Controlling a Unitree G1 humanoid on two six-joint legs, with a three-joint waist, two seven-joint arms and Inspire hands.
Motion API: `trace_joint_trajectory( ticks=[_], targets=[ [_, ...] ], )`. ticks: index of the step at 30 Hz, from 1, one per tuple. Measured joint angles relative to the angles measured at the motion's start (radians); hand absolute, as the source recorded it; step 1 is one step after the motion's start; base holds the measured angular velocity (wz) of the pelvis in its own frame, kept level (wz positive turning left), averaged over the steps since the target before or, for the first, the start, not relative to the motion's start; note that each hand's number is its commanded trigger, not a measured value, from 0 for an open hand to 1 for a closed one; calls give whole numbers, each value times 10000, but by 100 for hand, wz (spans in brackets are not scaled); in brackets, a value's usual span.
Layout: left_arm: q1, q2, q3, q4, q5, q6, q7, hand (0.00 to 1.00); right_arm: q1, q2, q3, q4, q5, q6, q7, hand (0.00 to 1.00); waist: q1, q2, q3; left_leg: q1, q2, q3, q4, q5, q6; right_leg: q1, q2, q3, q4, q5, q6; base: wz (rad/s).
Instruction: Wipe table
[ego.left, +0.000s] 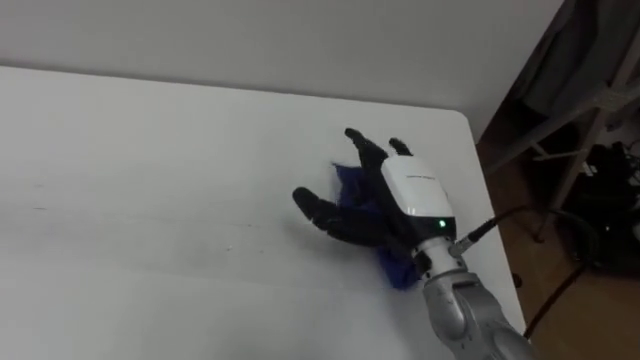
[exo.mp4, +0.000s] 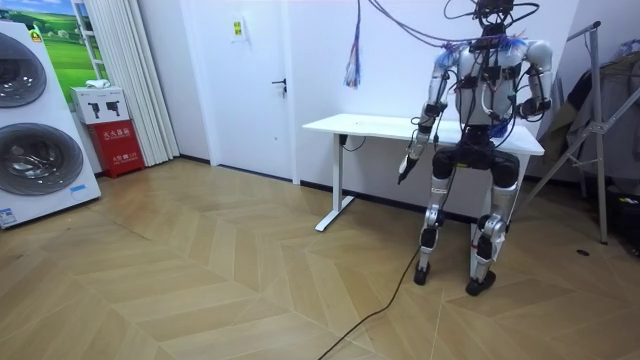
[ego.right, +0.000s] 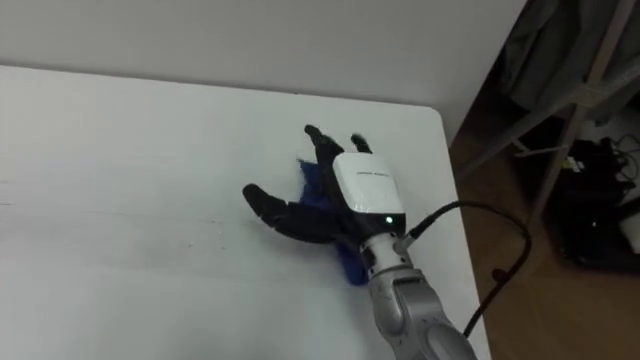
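Left eye view shows the robot's right hand (ego.left: 410, 190) lying palm-down on a dark blue cloth (ego.left: 352, 183) on the white desk (ego.left: 150, 180). Its fingers are spread and fairly straight, pressing on the cloth rather than curling round it. The thumb reaches out to the left over the bare desk top. The cloth is bunched under the palm, and blue folds show between the fingers and beside the wrist. Hand and cloth sit toward the right side of the desk, near its far right corner and well in from the edge.

Seen from the room view, the robot stands upright at the desk's long side with its back to the camera, on a herringbone wooden floor (exo.mp4: 200, 270). Its left hand (exo.mp4: 404, 170) hangs at its side below the desk top, and I cannot tell how its fingers are set. Two stacked washing machines (exo.mp4: 30, 120) stand at the room view's left.
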Motion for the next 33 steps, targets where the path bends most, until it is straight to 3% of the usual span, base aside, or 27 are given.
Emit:
trace_joint_trajectory(
  ticks=[3,10,13,16,25,33],
  targets=[
    [-1,57,23,-8,-49,0,-159,0,-29,-14,-429,-630,128,-28,-199,0,-53,-119,42,-62,-2,-107,-9,26,6,-1,51,152,-58,11,9,14],
    [311,22,293,45,5,-6,-157,0,111,-101,-1494,-1513,142,-510,-807,0,-253,-144,9,123,31,-245,-59,45,-51,312,196,586,-332,9,7,6],
    [637,9,647,40,-19,-2,-147,0,132,-128,-1982,-1807,617,-519,-961,0,-418,-190,-90,202,54,-230,-157,64,-162,315,234,646,-334,7,5,-2],
    [933,-50,871,-25,-45,6,-150,0,570,-326,-2741,-1958,1610,-636,-1211,0,-552,-271,-152,210,48,-309,-154,133,-109,370,246,673,-340,7,6,8],
    [1054,-50,1399,-27,-3,8,-105,0,1416,-343,-4806,-1099,3762,-714,-2301,0,-1145,-337,-106,436,6,-312,-107,69,-131,576,213,859,-326,-55,-34,1],
    [1451,52,1629,-409,-139,8,-49,0,1693,-344,-6175,797,6239,-674,-3615,0,-1696,-164,-40,505,29,-220,-169,64,-131,573,226,941,-334,7,145,-3]
  ],
)
